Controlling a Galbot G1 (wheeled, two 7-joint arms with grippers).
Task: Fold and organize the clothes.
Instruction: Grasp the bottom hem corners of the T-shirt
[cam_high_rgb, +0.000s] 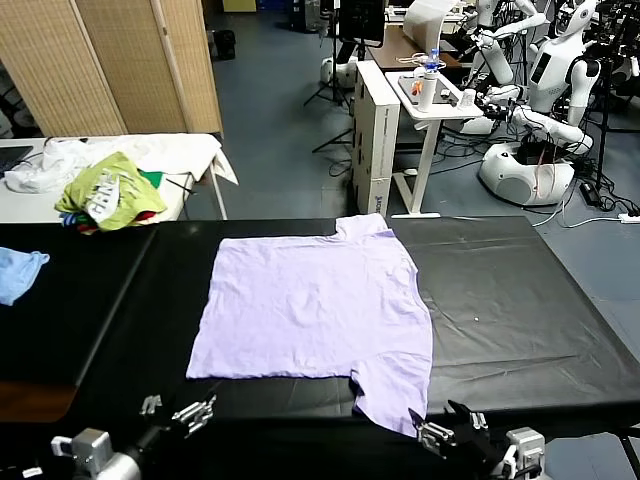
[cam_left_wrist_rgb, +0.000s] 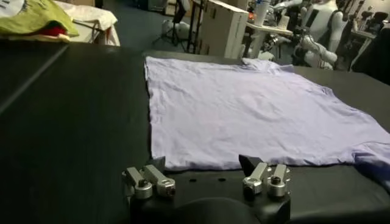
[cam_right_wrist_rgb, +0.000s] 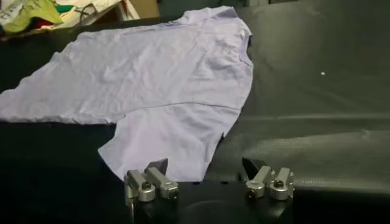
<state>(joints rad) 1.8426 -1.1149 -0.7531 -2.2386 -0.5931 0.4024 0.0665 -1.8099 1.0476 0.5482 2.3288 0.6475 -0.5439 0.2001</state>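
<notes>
We are in a robot lab. Far off on the right stand white robots (cam_high_rgb: 545, 95) with cables (cam_high_rgb: 600, 195) on the gray floor, and a white desk (cam_high_rgb: 425, 105). On the far left we see folding screens (cam_high_rgb: 120, 60).

The T-shirt (cam_high_rgb: 312, 305) lies spread flat in the middle of the black table (cam_high_rgb: 520, 310), one sleeve toward the far edge, the other over the near edge. The left gripper (cam_high_rgb: 180, 412) sits at the near edge, just before the shirt's near-left corner, apart from it; the right gripper (cam_high_rgb: 445, 428) sits beside the near sleeve. A small cloth (cam_high_rgb: 18, 272) lies far left. A garment heap (cam_high_rgb: 108, 192) rests on a side table (cam_high_rgb: 190, 150) behind, at left
</notes>
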